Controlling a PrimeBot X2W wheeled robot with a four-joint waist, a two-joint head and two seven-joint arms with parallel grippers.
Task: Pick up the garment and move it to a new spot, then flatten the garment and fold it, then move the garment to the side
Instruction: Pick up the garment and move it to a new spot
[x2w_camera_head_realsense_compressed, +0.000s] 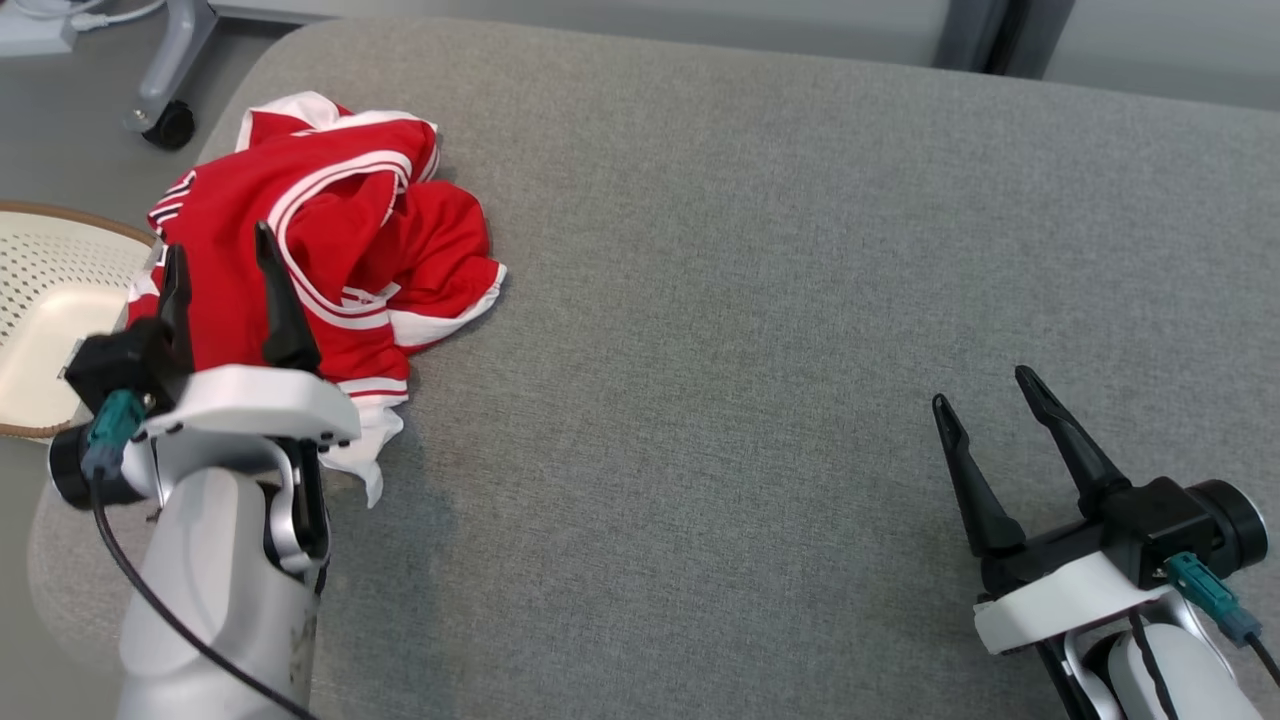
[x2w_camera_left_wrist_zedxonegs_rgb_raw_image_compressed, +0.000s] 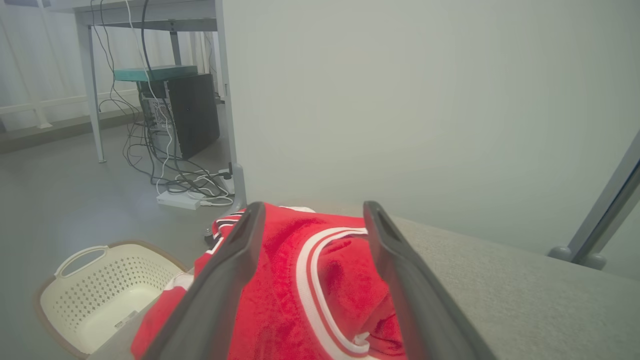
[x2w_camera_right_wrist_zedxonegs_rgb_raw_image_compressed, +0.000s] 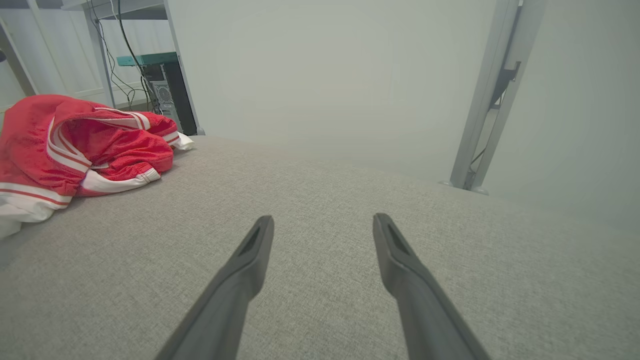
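A crumpled red jersey with white stripes and trim (x2w_camera_head_realsense_compressed: 340, 220) lies heaped near the far left corner of the wide grey fabric-covered table (x2w_camera_head_realsense_compressed: 750, 300), one white hem spilling toward the near edge. The left gripper (x2w_camera_head_realsense_compressed: 220, 240) hangs over the near side of the heap, its two dark fingers spread wide. Red cloth shows between them but nothing is pinched; whether the tips touch the fabric I cannot tell. The right gripper (x2w_camera_head_realsense_compressed: 982, 386) sits well apart over bare grey cloth at the near right, jaws likewise spread and empty. Just off the table's left edge, on the floor, stands a cream perforated plastic laundry basket (x2w_camera_head_realsense_compressed: 50, 300).
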